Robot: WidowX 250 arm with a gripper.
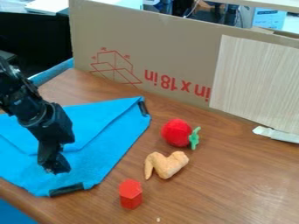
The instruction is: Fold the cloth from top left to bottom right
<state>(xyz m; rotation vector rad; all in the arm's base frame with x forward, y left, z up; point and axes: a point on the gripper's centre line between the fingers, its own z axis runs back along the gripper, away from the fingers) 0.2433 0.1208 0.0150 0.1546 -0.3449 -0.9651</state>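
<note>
Far left: black arm [23, 94] enters at the left edge, slanting down and rightward over the blue cloth [96, 164]. Its hand [54, 168] hangs low, pointing down, above the cloth's near part. Cannot tell whether the hand is released, clenched or grasping cloth.

Cloth lies on the left part of the wood-grain tabletop [234, 188], running out at the left edge of view. Creases or layer edges cross it, meeting behind the hand. Dark strip [66, 189] at its near edge, right of the hand and nearer the camera; second dark strip [144, 108] at its far right corner. The cloth's right edge runs on a slant between the two.

Behind, more blue material [53, 72] along the tabletop's far left edge. A cardboard panel [158, 48] stands upright along the back, red printing on its face.

Right of the cloth, apart from it: red six-sided block [130, 194], upright, nearest the camera. Farther back and right, tan toy chicken wing [166, 165]. Behind that, round red toy [175, 132] with green stem [194, 138] on its right side.

Far right: pale wood-grain sheet [257, 81] against the cardboard; white strip [277, 134] at its foot.
</note>
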